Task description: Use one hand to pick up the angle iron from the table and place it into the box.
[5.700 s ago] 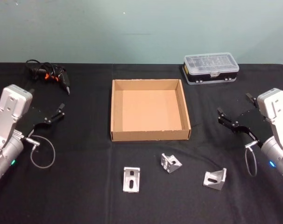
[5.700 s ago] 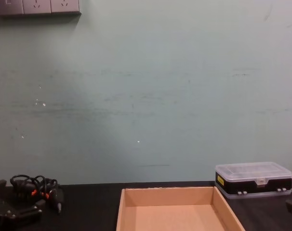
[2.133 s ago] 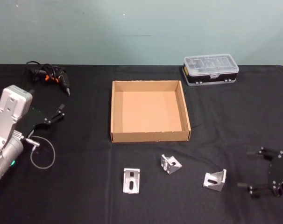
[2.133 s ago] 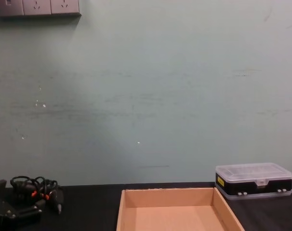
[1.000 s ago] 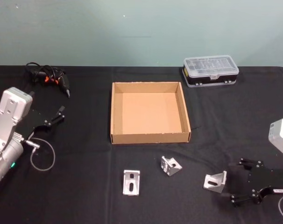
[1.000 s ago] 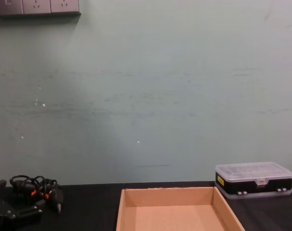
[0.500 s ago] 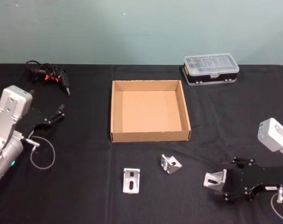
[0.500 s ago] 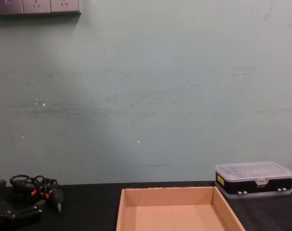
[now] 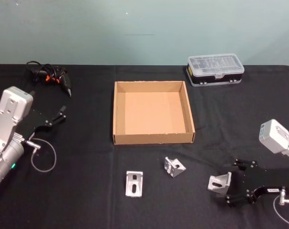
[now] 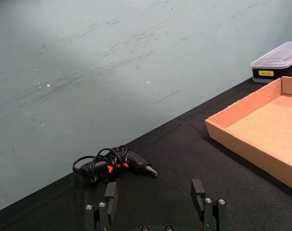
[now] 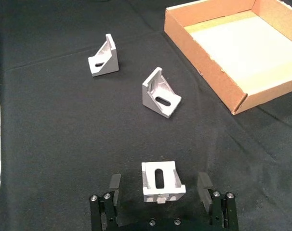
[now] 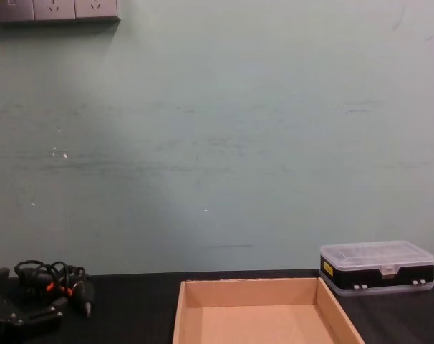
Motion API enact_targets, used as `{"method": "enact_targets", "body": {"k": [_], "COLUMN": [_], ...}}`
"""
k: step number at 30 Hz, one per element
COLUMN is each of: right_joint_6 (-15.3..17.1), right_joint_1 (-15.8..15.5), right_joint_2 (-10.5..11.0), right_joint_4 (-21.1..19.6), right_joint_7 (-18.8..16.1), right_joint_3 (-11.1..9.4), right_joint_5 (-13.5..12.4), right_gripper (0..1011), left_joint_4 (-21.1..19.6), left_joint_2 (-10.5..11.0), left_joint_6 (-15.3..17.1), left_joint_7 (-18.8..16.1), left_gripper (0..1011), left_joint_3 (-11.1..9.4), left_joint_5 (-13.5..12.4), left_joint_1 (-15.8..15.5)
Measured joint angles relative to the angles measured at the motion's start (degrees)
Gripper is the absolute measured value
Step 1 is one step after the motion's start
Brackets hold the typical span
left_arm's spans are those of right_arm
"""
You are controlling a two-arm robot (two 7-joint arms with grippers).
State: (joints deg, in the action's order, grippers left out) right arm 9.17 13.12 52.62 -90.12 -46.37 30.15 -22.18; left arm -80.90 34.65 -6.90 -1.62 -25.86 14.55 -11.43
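grasp step | right gripper (image 9: 235, 183) low over the table (image 9: 87, 186), fingers spread wide, holding nothing | rightmost angle iron (image 11: 161, 179) sits between them, short of the box (image 9: 117, 114) | centre up and close squarely (it may skid) before lifting | left gripper (image 10: 154, 188) parked far left, fingers apart

The yellow label (image 10: 265, 73) on the plastic case (image 10: 281, 57) is too small to read.

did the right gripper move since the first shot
Yes: from level with the box, the right gripper came nearer, now open around the rightmost angle iron.
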Motion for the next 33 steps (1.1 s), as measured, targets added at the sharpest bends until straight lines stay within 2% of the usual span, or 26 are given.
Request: {"method": "enact_targets", "body": {"k": [6,9,16,17,20,22,23,24,33], "right_joint_6": [0.0,0.01,0.0,-0.01,-0.05,-0.13,-0.15,-0.17,-0.8], "right_joint_1": [-0.05,-0.1,-0.15,-0.19,-0.31,-0.42,-0.46,-0.5,-1.62], "right_joint_2": [0.07,0.11,0.1,0.09,0.1,0.14,0.15,0.16,0.39], "right_joint_4": [-0.02,-0.05,0.1,0.11,0.11,0.08,0.07,0.06,-0.42], "right_joint_7": [0.37,0.6,0.81,0.89,1.12,1.2,1.23,1.27,2.27], "right_joint_3": [-0.05,-0.08,-0.13,-0.16,-0.23,-0.29,-0.32,-0.35,-1.32], "right_joint_5": [-0.15,-0.24,-0.31,-0.31,-0.31,-0.33,-0.34,-0.35,-1.01], "right_gripper": [995,932,751,692,630,536,536,486,470], "left_joint_4": [0.0,0.0,0.0,0.0,0.0,0.0,0.0,0.0,0.0], "left_joint_2": [0.0,0.0,0.0,0.0,0.0,0.0,0.0,0.0,0.0], "left_joint_6": [0.0,0.0,0.0,0.0,0.0,0.0,0.0,0.0,0.0], "left_joint_7": [0.0,0.0,0.0,0.0,0.0,0.0,0.0,0.0,0.0], "left_gripper": [1000,1000,1000,1000,1000,1000,1000,1000,1000], "left_joint_3": [0.0,0.0,0.0,0.0,0.0,0.0,0.0,0.0,0.0], "left_joint_5": [0.0,0.0,0.0,0.0,0.0,0.0,0.0,0.0,0.0], "left_joint_1": [0.0,0.0,0.0,0.0,0.0,0.0,0.0,0.0,0.0]}}
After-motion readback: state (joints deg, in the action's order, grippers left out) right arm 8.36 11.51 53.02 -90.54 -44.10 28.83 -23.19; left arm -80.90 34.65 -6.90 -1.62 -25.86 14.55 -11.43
